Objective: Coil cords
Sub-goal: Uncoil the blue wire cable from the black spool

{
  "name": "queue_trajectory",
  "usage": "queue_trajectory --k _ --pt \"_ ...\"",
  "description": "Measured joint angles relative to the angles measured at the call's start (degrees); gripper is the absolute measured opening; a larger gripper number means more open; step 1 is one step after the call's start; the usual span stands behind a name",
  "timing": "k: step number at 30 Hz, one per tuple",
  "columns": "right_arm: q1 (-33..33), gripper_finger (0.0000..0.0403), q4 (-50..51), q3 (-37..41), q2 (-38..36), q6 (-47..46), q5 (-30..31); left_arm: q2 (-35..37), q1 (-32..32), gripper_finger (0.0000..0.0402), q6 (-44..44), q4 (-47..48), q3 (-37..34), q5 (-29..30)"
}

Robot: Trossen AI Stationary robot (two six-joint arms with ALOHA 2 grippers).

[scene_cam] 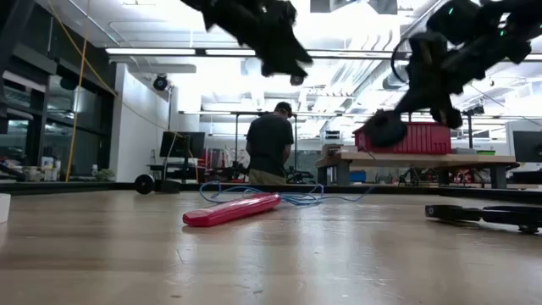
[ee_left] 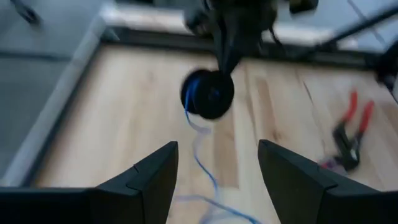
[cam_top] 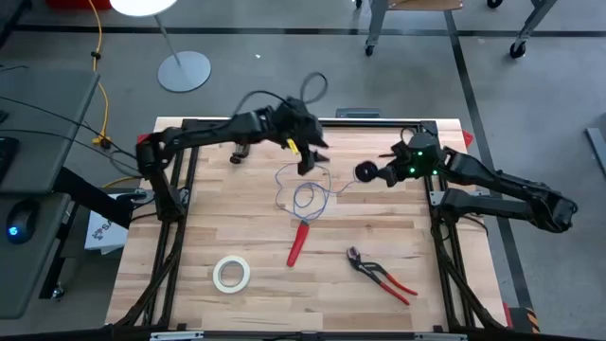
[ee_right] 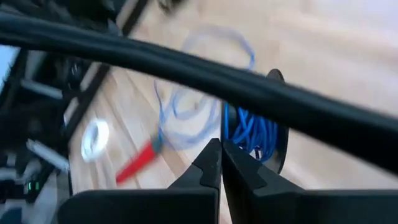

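- High view: we see the left gripper (cam_top: 309, 161) hanging spread and empty over the far middle of the worktop (cam_top: 189, 246), just above the loose loops of the wire (cam_top: 305, 197). The right gripper (cam_top: 386, 173) sits nearer the far right edge, pressed together, with the spool (cam_top: 365, 171) at its tip. We judge the thin strand between spool and loops could snag on the red tool (cam_top: 297, 243), whose end lies at the loops' near side, and drag it along if winding starts.
- Low view: the spool (scene_cam: 384, 129) hangs clear of the worktop at the right arm, while the wire (scene_cam: 288, 198) lies flat behind the red tool (scene_cam: 231, 209). A person stands far behind the table. We suspect a quick pull would tangle the floppy loops rather than feed them evenly.
- Left wrist view: the left fingers (ee_left: 152, 177) stand wide apart, with the spool (ee_left: 208, 94) ahead and the wire (ee_left: 200, 158) trailing down from it between them. A close here might miss so fine a strand.
- Right wrist view: the right fingertips (ee_right: 210, 163) meet, blue-violet turns show on the spool (ee_right: 256, 134), and a dark cable crosses in front. The wire (ee_right: 193, 99) looks very thin, slack and loosely looped, so we think turns could slip off the spool.
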State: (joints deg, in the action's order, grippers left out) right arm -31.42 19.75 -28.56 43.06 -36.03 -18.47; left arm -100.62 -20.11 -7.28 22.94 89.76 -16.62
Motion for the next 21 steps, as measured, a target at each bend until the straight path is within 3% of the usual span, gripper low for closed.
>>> queue_trajectory --k 5,10,18,21 --pt "-0.02 0.0 -2.66 -4.11 -2.41 -1.08 6.35 7.24 -1.66 0.0214 -0.44 -4.41 0.09 7.57" --pt "-0.02 0.0 -5.61 -8.99 -1.73 -0.77 10.68 10.95 -2.11 0.0214 0.04 -8.77 0.04 8.96" --pt "2.67 0.0 0.43 -18.01 2.62 3.68 3.07 11.32 -2.11 0.0214 -3.49 -6.37 -0.02 8.08" --pt "4.76 0.0 0.43 -20.77 4.66 5.14 1.18 11.39 -2.37 0.0214 -4.25 -4.58 0.0 3.23"
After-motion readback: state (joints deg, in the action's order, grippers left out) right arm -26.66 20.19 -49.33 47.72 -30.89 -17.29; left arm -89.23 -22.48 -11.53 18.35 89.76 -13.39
